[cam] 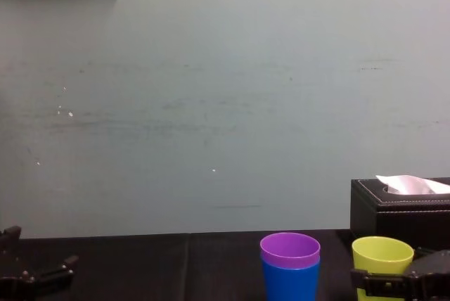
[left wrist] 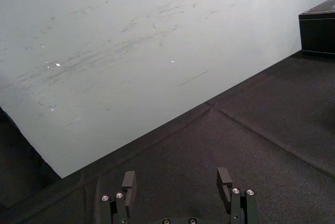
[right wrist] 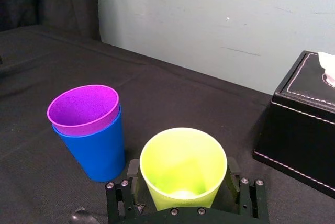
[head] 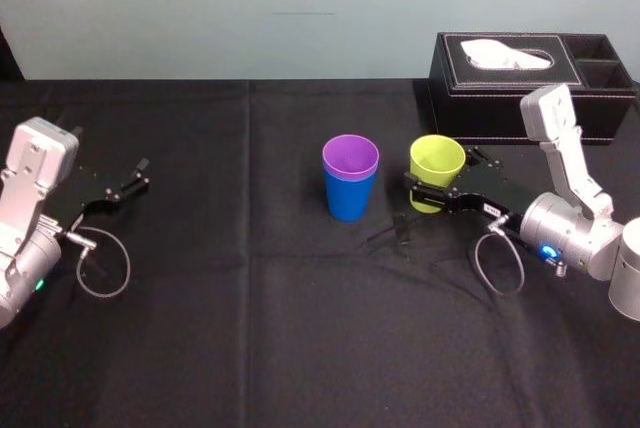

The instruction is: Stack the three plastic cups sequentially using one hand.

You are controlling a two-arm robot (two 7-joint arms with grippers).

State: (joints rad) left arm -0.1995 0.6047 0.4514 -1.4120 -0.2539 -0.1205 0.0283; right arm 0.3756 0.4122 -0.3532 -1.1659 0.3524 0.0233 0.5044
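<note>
As the purple cup [head: 350,154] nests in the blue cup [head: 348,202], the right gripper [head: 441,180] straddles the yellow-green cup [head: 437,159], seemingly to stack it last, while the left gripper [left wrist: 177,176] idles, jaws apart.

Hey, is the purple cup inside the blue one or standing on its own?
Inside. The purple cup sits nested in the upright blue cup, only its rim band showing above the blue rim.
</note>
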